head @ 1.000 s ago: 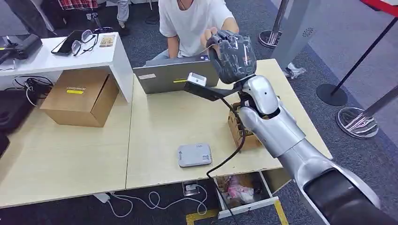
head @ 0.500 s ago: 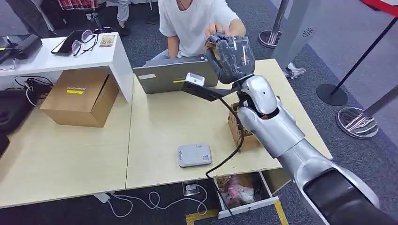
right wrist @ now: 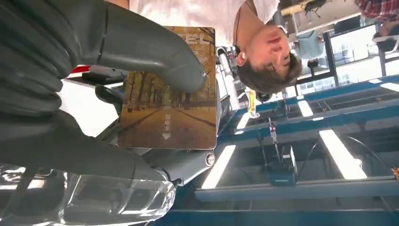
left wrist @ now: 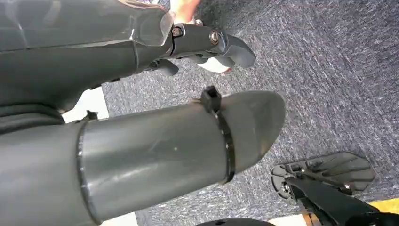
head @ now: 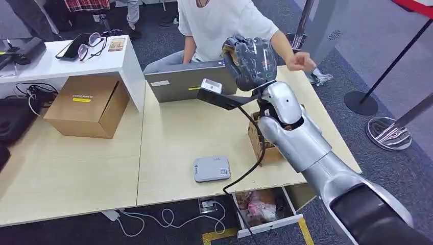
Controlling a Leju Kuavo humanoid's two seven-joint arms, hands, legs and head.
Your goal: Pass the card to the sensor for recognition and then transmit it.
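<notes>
While the right hand [head: 251, 60] stays raised above the far edge of the desk, its thumb and fingers keep a pinch on the card [right wrist: 171, 89], and what has changed lies beyond it: half a second ago the person's hand [head: 301, 62] hovered right at the robot's fingers, and now it has swung out to the side, off past the desk corner, empty as far as can be seen. The card has been given to the robot, so I judge the handover finished; the robot likely needs to move off with it towards the sensor next.

Seen from the right wrist, the card is a thin, flat, glossy rectangle printed with an autumn tree avenue in browns and golds, with small white characters and an arrow near one end. The thick grey thumb lies across its face and dark fingers back it from behind.

Below, on the pale wood-grain desk [head: 168, 138], the sensor [head: 211, 168] sits as a flat grey box with rounded corners, a black cable running past it. A grey laptop [head: 184, 81] stands open just beyond, and a brown cardboard box [head: 89, 104] rests on the adjoining desk.

As for the left hand [left wrist: 207, 42], it hangs over speckled grey carpet, its smooth dark fingers curled in on nothing.
</notes>
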